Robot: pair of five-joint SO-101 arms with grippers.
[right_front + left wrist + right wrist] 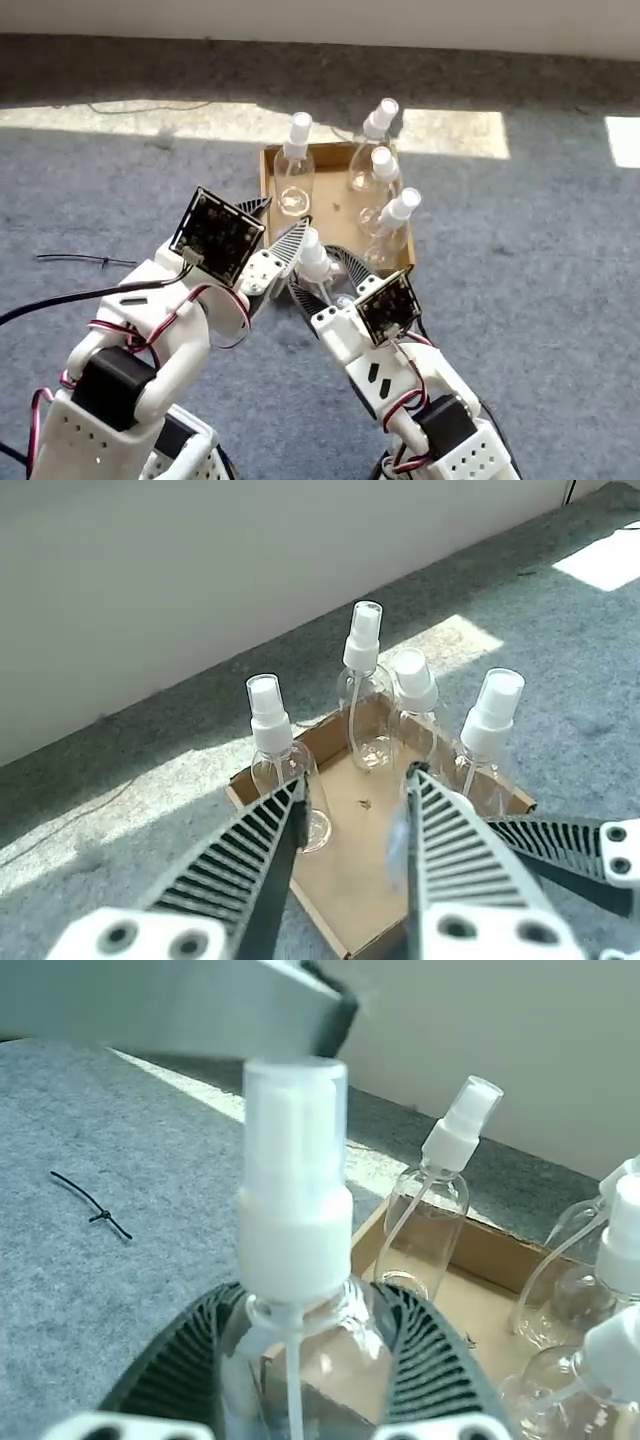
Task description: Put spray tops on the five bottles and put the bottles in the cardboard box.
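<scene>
In the high view, the cardboard box (335, 205) lies flat on the grey carpet (540, 290) at upper centre of the frame. Four bottles (293, 165) stand in it, each with a white spray top: one at the box's left side and three bunched at its right. The fifth bottle (312, 252) is just below the box's near edge, at frame centre, also capped. The right end effector (318, 268) is clamped around its body, and that arm comes up from the lower right. The left end effector (283, 222) sits just left of that bottle, its fingers apart, at the box's lower left corner. Its arm comes up from the lower left.

In the left wrist view, the left end effector (357, 782) is partly open and holds nothing. The box (345, 880) and its four upright bottles (361, 695) show beyond the gap between the fingers. The ribbed fingers (560, 840) of the other arm reach in beside it.

In the right wrist view, the right end effector (300, 1300) grips the clear bottle (300, 1350) on both sides, with its spray top (295, 1190) standing above the fingers. The box (490, 1250) lies behind with the bottles (435, 1190) in it. A thin black cable tie (95, 1205) rests on the carpet (90, 1300), well apart from the box.
</scene>
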